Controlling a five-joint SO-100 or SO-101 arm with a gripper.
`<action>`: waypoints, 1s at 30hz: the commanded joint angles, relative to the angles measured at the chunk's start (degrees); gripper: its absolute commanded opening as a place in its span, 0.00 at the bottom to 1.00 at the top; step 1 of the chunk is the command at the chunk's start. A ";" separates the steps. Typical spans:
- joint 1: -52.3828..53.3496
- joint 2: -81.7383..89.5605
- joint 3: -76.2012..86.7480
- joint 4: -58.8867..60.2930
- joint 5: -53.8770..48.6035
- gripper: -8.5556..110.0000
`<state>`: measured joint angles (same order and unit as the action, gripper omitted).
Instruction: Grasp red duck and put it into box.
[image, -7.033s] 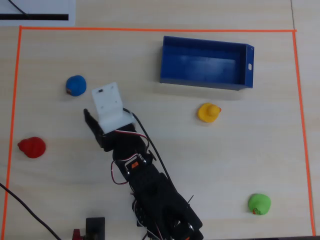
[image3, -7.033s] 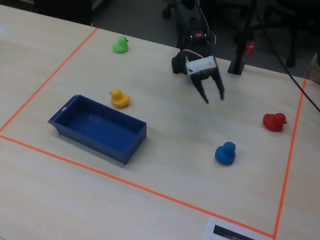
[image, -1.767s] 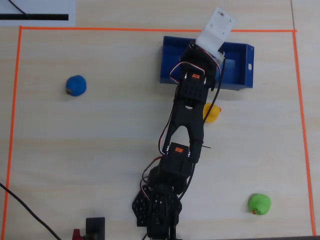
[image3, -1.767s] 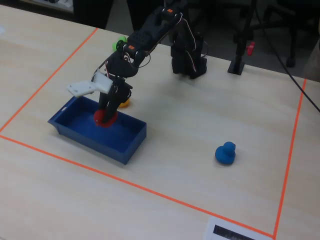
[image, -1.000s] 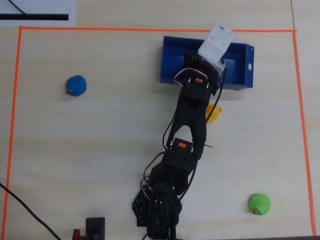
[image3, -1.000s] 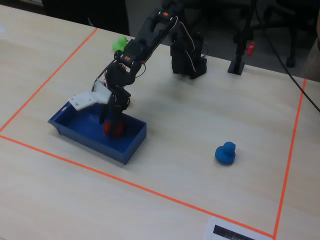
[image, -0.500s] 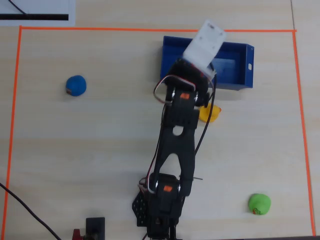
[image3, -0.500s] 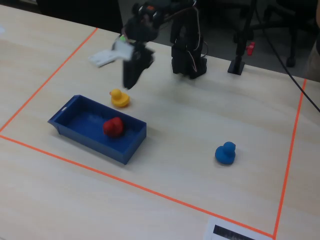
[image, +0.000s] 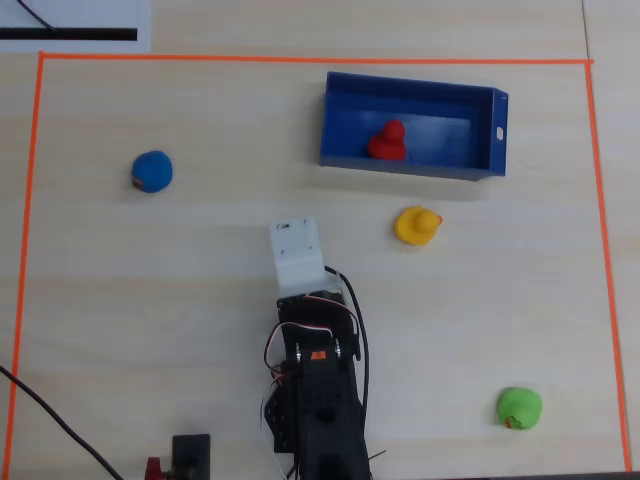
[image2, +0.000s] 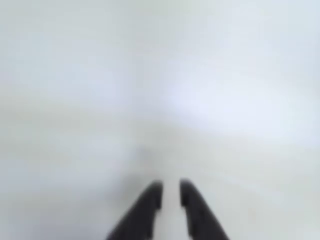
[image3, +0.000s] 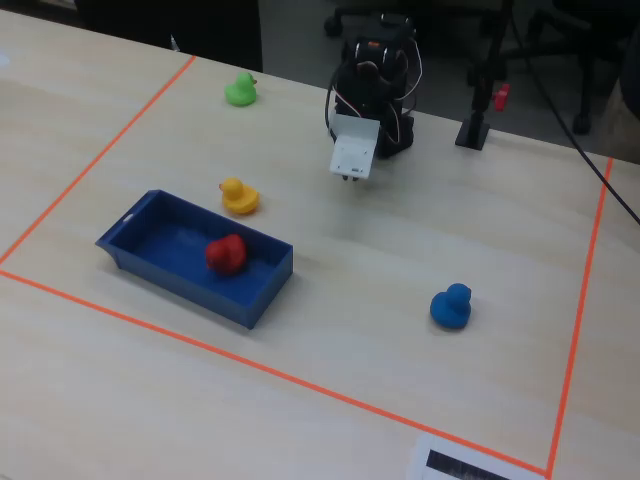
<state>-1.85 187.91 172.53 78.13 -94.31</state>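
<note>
Red duck (image: 387, 141) upright inside dark-blue box (image: 480, 172), near middle; head direction unclear. Box on table, low-walled, open-topped.

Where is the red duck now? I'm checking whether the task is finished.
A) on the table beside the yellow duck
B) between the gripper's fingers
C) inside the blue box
C: the red duck sits inside the box, and nothing is between the gripper's fingers.
</note>
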 joint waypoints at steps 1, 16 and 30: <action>-0.79 1.76 4.66 -0.62 -0.35 0.07; -1.23 1.85 5.71 -0.97 2.02 0.13; -1.23 1.85 5.71 -0.97 2.02 0.13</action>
<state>-2.72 189.84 177.63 76.38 -92.37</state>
